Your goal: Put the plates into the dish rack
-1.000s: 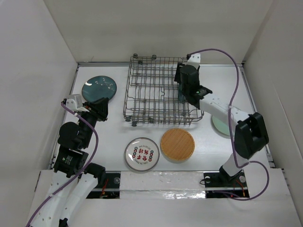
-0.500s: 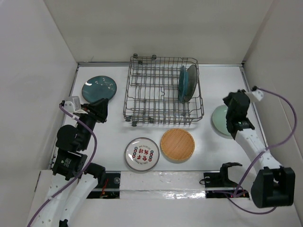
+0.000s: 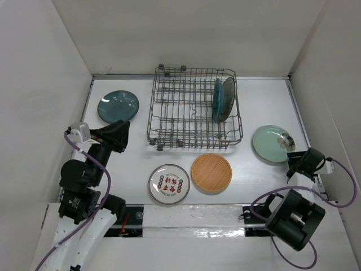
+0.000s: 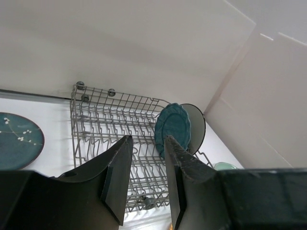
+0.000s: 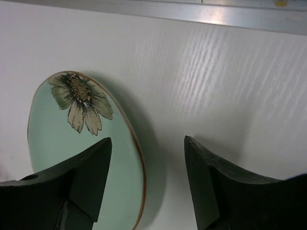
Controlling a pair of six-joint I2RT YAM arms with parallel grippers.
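A white table [image 3: 265,107] carries the dish rack [image 3: 151,113]. Flat on it lie a dark teal plate [image 3: 118,106], a patterned plate [image 3: 169,184], a tan plate [image 3: 211,173] and a pale green plate [image 3: 272,143]

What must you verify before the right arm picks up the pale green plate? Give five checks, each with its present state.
1. right fingers open and empty: ok.
2. pale green plate flat on the table, nothing on it: ok.
3. dish rack has free slots left of its two upright plates: ok.
4. left fingers apart from the rack: ok.
5. Right fingers already astride the plate's rim: ok.
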